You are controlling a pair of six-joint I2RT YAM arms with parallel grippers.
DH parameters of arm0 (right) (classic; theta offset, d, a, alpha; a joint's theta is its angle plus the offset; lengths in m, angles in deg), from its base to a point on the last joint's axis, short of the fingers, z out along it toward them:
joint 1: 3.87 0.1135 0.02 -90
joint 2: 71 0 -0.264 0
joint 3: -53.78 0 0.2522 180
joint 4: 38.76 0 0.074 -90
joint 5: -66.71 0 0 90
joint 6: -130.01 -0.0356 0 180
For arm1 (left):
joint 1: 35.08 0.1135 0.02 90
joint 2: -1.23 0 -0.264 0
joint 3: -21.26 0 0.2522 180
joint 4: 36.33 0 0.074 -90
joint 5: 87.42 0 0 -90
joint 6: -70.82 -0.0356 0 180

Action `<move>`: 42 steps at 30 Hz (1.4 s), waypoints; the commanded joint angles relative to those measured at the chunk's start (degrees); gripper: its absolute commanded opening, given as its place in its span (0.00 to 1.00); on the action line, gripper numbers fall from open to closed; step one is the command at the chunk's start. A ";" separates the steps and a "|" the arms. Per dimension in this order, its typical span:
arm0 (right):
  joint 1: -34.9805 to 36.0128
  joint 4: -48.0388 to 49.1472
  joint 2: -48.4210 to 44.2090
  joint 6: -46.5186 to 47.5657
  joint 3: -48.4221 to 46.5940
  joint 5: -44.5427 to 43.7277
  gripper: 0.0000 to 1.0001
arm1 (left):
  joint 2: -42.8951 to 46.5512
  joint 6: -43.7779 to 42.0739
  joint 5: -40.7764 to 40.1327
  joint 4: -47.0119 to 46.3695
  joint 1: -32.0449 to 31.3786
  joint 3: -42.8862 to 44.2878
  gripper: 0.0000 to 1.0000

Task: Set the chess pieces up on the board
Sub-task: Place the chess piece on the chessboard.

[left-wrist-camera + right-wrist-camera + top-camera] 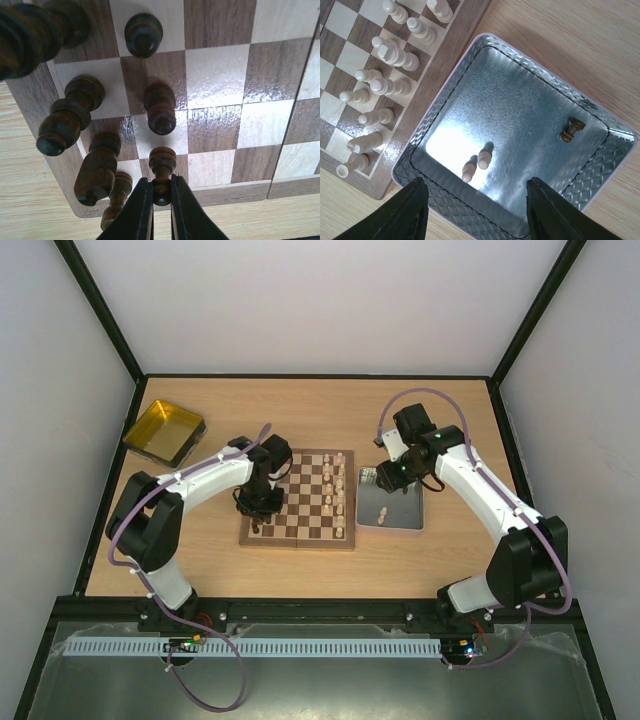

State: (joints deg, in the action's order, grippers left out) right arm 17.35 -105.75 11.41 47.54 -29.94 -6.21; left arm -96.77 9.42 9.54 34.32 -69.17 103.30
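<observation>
Left claw [161,189] pinches dark piece [162,164].

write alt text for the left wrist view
The left gripper is shut on the head of a dark brown pawn at the near edge of the board. Several other dark pieces stand clustered on squares to its left, with the pale wooden table below.
</observation>
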 commanded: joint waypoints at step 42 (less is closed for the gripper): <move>-0.35 0.59 -1.86 0.91 0.88 -0.65 0.52 | -2.45 -1.00 -1.07 1.51 -0.28 3.26 0.16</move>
State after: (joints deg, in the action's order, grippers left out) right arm 17.19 -105.75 11.04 47.98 -29.50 -6.21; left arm -98.36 8.94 8.95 34.19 -69.19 105.13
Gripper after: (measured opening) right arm 0.516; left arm 0.159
